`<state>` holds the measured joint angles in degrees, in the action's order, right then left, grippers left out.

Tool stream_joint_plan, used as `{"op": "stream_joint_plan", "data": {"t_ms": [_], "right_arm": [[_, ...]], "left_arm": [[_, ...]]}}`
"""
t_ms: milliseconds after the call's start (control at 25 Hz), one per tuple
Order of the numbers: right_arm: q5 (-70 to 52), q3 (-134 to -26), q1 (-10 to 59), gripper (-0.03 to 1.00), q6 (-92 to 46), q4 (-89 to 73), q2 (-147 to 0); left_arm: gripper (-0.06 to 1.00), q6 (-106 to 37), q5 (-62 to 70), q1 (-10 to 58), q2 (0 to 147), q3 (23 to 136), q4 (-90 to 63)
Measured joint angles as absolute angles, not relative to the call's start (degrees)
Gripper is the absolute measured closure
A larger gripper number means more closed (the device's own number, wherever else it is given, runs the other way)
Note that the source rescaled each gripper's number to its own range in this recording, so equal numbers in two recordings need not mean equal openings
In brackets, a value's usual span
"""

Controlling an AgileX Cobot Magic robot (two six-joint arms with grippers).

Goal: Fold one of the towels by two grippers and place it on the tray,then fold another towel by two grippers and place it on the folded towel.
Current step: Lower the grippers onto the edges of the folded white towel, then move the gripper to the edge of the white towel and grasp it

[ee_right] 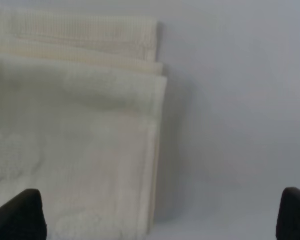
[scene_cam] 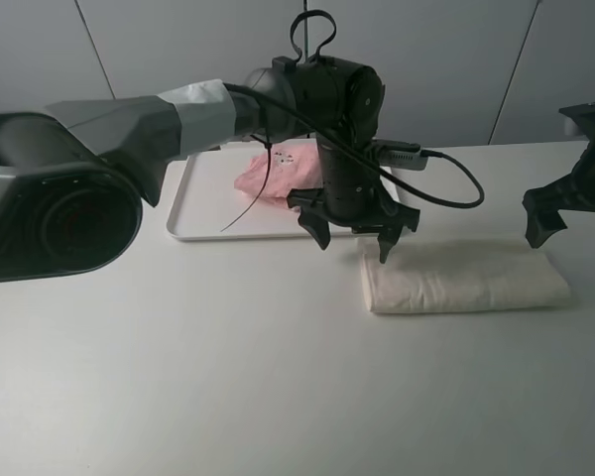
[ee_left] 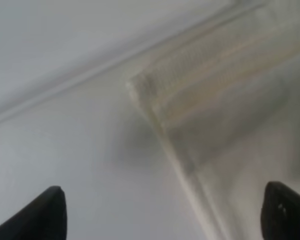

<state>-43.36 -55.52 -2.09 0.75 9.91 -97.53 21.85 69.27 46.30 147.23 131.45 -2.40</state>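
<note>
Tray (scene_cam: 193,213) sits at back left of the worktop (scene_cam: 278,397). Pink towel (scene_cam: 278,177) is on it, bunched in a loose fold, toward the tray's right half, partly hidden behind the left arm.

Left hand (scene_cam: 354,248) points down at the tray's front right corner, over the left end of the cream-white towel (scene_cam: 466,278). Fingers spread wide, nothing in them. Left wrist view: towel corner lies below, between the two fingertips; can't tell if either tip touches the cloth.

Cream-white towel is folded into a long strip, flat on the worktop, just in front and to the right of the tray, not on it.

Right hand (scene_cam: 572,223) hangs over the strip's right end, at the frame edge. Spread wide, empty. Right wrist view: layered towel edge under it, one fingertip over the cloth, the other over bare worktop.
</note>
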Motion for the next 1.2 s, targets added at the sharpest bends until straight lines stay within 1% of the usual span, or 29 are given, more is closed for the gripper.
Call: {"op": "stream_joint_plan", "data": {"t_ms": [680,1200], "right_arm": [[-43.5,-55.6,-2.1,-0.03,1.0,9.9,-97.7],[-41.8,-55.6,-2.1,-0.03,1.7,10.5,-103.5]], "left_arm": [[-0.05,24.9,69.8,46.5,150.0,132.0,0.0],[-0.05,25.2,69.8,46.5,150.2,132.0,0.0]]}}
